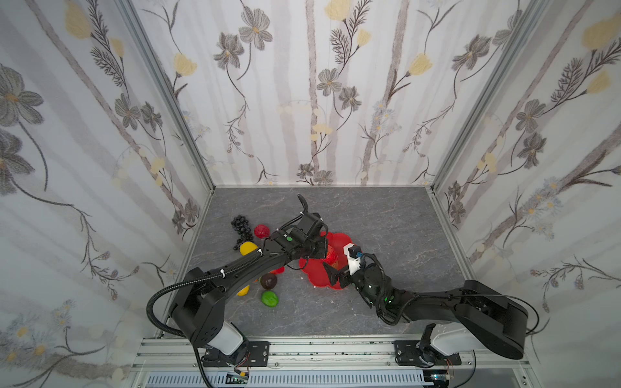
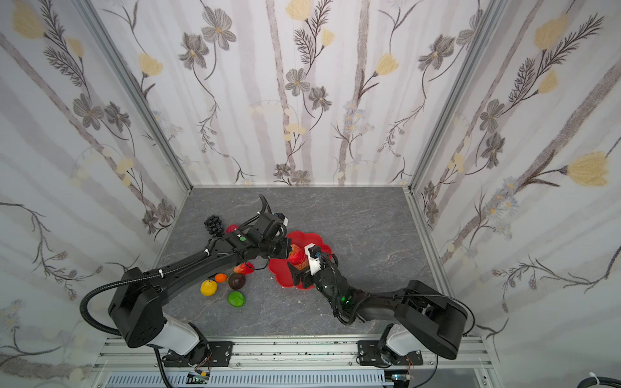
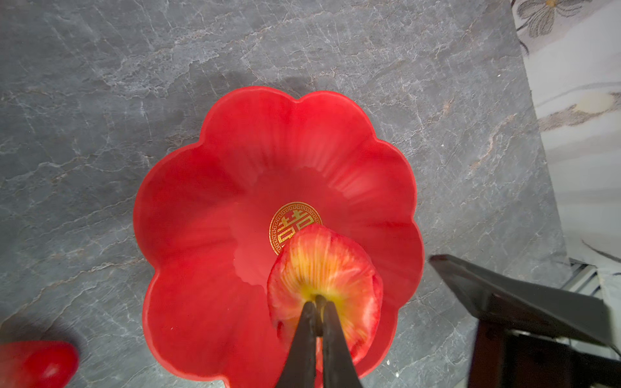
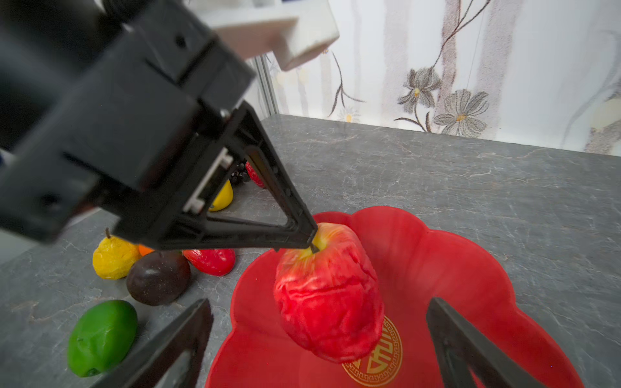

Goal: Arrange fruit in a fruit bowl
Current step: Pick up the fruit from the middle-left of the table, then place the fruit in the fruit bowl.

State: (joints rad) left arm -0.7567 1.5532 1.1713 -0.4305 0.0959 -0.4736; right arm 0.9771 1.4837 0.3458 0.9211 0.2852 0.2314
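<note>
Your left claw (image 4: 311, 240) was pinched shut on the thin stem of the apple (image 3: 324, 262). The apple hung over the middle of the fruit bowl (image 3: 262, 134). Your right claw (image 4: 317, 300) was wide apart, holding nothing, just beside the apple. The stem was a tiny thing to hold, so the apple could swing or slip. If it fell it might roll out, because the bowl looked smooth, shiny and low, with a petal rim. The open claw could also bump the apple or tip the bowl. The apple looked wrinkly and soft, red with a yellow top. The lime (image 4: 100, 336), avocado (image 4: 158, 277) and lemon (image 4: 112, 257) lay on the grey bench (image 3: 100, 100) to the left of the bowl.
</note>
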